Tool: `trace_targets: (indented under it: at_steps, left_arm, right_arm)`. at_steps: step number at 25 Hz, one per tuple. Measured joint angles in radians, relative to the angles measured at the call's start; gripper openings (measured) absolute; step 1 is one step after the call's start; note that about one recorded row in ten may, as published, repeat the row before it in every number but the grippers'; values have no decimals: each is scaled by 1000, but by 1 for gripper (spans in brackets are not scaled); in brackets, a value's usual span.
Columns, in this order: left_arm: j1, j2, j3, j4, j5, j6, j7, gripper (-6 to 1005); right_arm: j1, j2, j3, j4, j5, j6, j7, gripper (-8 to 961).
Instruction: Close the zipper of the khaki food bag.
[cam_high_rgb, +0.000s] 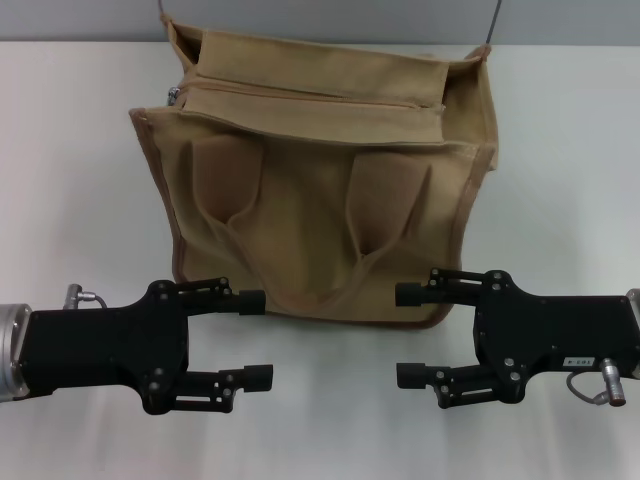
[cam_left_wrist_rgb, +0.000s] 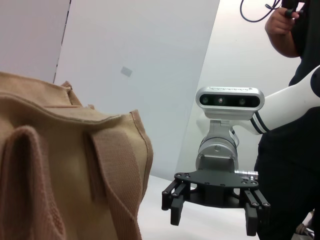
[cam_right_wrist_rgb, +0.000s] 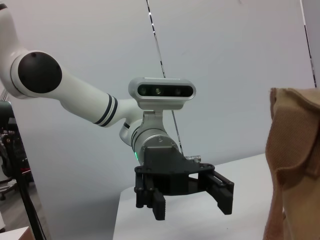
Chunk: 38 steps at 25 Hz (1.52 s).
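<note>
The khaki food bag (cam_high_rgb: 320, 190) stands upright on the white table, its handles hanging down its near side. Its zipper (cam_high_rgb: 320, 93) runs across the top, with the small silver pull tab (cam_high_rgb: 174, 95) at the left end. My left gripper (cam_high_rgb: 253, 338) is open and empty, in front of the bag's lower left corner. My right gripper (cam_high_rgb: 410, 335) is open and empty, in front of the bag's lower right corner. The two grippers face each other. The left wrist view shows the bag's side (cam_left_wrist_rgb: 65, 170) and the right gripper (cam_left_wrist_rgb: 215, 212). The right wrist view shows the left gripper (cam_right_wrist_rgb: 192, 202) and the bag's edge (cam_right_wrist_rgb: 295, 160).
The white table (cam_high_rgb: 70, 150) extends on both sides of the bag. A person (cam_left_wrist_rgb: 295, 100) in dark clothes stands behind the right arm in the left wrist view. A thin seam between wall panels runs behind the left arm.
</note>
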Motion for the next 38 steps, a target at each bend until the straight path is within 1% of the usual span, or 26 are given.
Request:
trace_targets:
  at_steps: [13, 16, 17, 18, 19, 20, 21, 22, 23, 24, 25, 26, 27, 29, 30, 31, 33, 34, 35, 36, 37, 38]
  left_arm:
    - [1, -2, 0, 0, 0, -1, 1, 785]
    - [2, -3, -12, 0, -9, 10, 8, 785]
    - [2, -4, -21, 0, -13, 18, 12, 785]
    - [2, -12, -66, -1, -30, 48, 38, 785]
    - [4, -22, -128, -4, -54, 88, 75, 785]
    - [4, -22, -128, -4, -54, 88, 75, 785]
    - [5, -26, -158, -7, -70, 103, 92, 785]
    - [13, -36, -213, -16, -127, 123, 121, 786]
    - [21, -42, -233, -21, -174, 127, 133, 786]
    - [29, -46, -242, -25, -224, 128, 141, 786]
    - [29, -46, -242, -25, -224, 128, 141, 786]
    - [44, -53, -245, -35, -324, 127, 154, 786]
    - [44, -53, -245, -35, -324, 127, 154, 786]
    - [62, -58, -246, -52, -434, 121, 172, 786]
    - [62, -58, -246, -52, -434, 121, 172, 787]
    - [72, -58, -246, -63, -492, 113, 186, 787]
    - [72, -58, -246, -63, -492, 113, 186, 787]
    - [85, -54, -248, -74, -553, 88, 202, 787]
    - [85, -54, -248, -74, -553, 88, 202, 788]
    - [101, -25, -244, -75, -578, -42, 235, 788]
    - [101, -25, -244, -75, -578, -42, 235, 789]
    - [105, -9, -238, -77, -565, -115, 253, 790]
  right_arm:
    - [-3, 0, 0, 0, 1, -1, 0, 827]
    - [-3, 0, 0, 0, 1, 0, 0, 827]
    - [-3, 0, 0, 0, 1, 2, 0, 827]
    - [-3, 0, 0, 0, 1, 4, 0, 827]
    - [-3, 0, 0, 1, 1, 4, 0, 827]
    - [-3, 0, 0, 1, 1, 4, 0, 827]
    - [-3, 0, 0, 2, 2, 5, 0, 827]
    - [-3, 0, 0, 2, 2, 6, 0, 826]
    - [-3, 0, 0, 2, 2, 6, 0, 826]
    - [-3, 0, 1, 2, 2, 6, 0, 826]
    - [-3, 0, 1, 2, 2, 6, 0, 826]
    - [-3, 0, 3, 3, 2, 6, 0, 826]
    - [-4, 0, 4, 5, 2, 7, 0, 826]
    - [-5, 0, 7, 9, 2, 7, 0, 826]
    - [-5, 0, 7, 9, 2, 7, 0, 826]
    - [-5, 0, 9, 11, 2, 6, 0, 826]
    - [-5, 0, 10, 12, 2, 6, 0, 826]
    - [-6, 0, 11, 12, 2, 6, 0, 826]
    - [-6, 0, 11, 12, 2, 6, 0, 826]
    - [-6, 0, 11, 13, 2, 3, 0, 826]
    - [-6, 0, 11, 13, 2, 3, 0, 826]
    - [-6, 0, 11, 13, 2, 2, 0, 826]
